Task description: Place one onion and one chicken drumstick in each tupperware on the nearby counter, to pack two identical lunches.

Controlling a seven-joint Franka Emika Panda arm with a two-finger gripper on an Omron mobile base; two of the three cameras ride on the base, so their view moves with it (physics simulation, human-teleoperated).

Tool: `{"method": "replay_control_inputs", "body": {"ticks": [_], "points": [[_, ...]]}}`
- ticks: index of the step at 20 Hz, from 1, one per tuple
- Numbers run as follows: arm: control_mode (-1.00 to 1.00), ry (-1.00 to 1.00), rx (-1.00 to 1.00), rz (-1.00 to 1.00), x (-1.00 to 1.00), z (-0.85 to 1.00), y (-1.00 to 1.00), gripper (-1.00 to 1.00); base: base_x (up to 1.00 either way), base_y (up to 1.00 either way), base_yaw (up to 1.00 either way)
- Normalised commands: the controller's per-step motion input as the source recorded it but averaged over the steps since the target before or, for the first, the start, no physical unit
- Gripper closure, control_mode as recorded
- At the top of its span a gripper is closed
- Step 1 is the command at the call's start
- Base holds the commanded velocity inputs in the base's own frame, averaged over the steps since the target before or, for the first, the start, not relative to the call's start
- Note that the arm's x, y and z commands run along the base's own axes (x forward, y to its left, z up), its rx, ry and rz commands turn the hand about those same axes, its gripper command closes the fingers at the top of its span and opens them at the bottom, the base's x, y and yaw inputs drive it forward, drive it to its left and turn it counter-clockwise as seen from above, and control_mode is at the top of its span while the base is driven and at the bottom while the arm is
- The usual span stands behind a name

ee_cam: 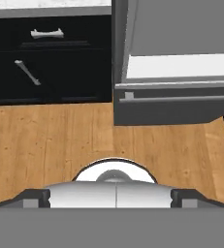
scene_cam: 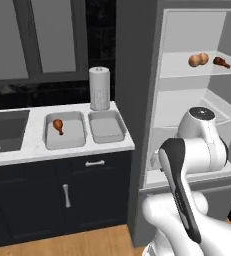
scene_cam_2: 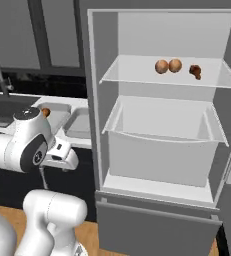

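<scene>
Sink (scene_cam: 7, 129): at the far left of your left base view, set into the counter (scene_cam: 37, 152); it plays no part in the packing.
Left tupperware (scene_cam: 64, 131): on the white worktop, it already holds one chicken drumstick (scene_cam: 58, 125); it has no onion yet.
Right tupperware (scene_cam: 106, 126): just beside the first and empty, so it needs both items.
Paper towel roll (scene_cam: 99, 88): upright behind the right tupperware; keep it out of your path when you lower food in.
Fridge (scene_cam_2: 157, 130): open, right of the counter; on its upper shelf (scene_cam_2: 132, 75) two onions (scene_cam_2: 168, 66) sit touching each other, and a second drumstick (scene_cam_2: 195, 71) lies just to their right.
Gripper (ee_cam: 116, 196): your hand is low, looking down at the wood floor in front of the black cabinets and the fridge's bottom drawer; the fingers are spread wide and carry nothing.
Step in hand: by my reading, you are between placements, with one drumstick packed and three items left on the shelf.
Next move: raise the arm well up and swing right to the upper shelf. The two onions touch, so come at an outer side and close on one alone, without knocking its neighbour off the shelf edge.
</scene>
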Motion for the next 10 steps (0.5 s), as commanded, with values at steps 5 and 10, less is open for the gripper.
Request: {"method": "replay_control_inputs", "body": {"ticks": [5,10], "points": [[1.00,0.00,0.00,0.00,0.00,0.00,0.00,-1.00,0.04,-0.98,-0.01],[1.00,0.00,0.00,0.00,0.00,0.00,0.00,-1.00,0.50,-0.59,0.00]]}}
